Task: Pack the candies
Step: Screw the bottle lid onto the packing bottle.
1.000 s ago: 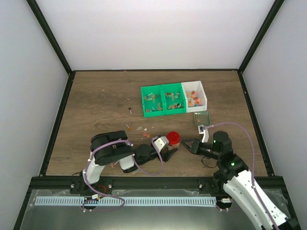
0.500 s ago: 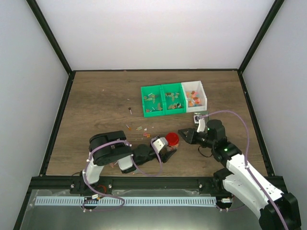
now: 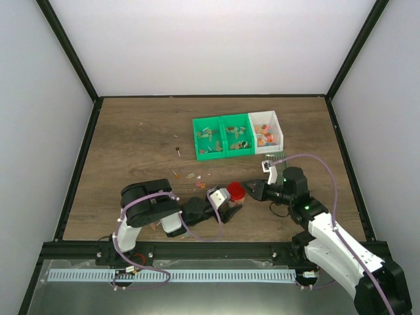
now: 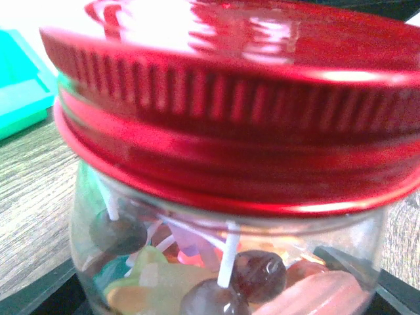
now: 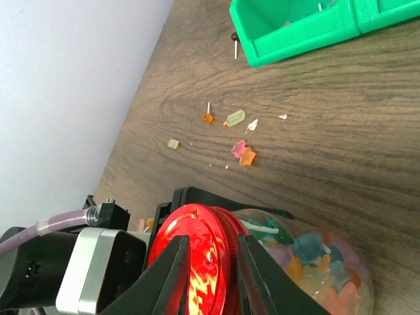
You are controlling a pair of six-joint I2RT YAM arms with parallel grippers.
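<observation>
A clear glass jar (image 3: 234,199) with a red lid (image 3: 236,191) lies tilted at the table's near middle. My left gripper (image 3: 225,206) is shut on it. In the left wrist view the jar (image 4: 216,262) fills the frame under the lid (image 4: 230,98), with lollipops and soft candies (image 4: 157,279) inside. My right gripper (image 3: 253,190) is at the lid, and its fingers (image 5: 174,275) stand apart in front of the lid (image 5: 203,252). Candies (image 5: 315,262) show through the glass. Loose candies (image 5: 241,152) lie on the table beyond the jar.
Two green bins (image 3: 223,136) and a white bin (image 3: 266,131) hold more candies at the back middle. A green slotted scoop (image 3: 276,156) lies just behind my right arm. A lollipop (image 3: 178,151) and scattered sweets (image 3: 191,176) lie left of the jar.
My right gripper has moved left and away from me, from a gap right of the jar up to its red lid. The left gripper and the jar have stayed put.
</observation>
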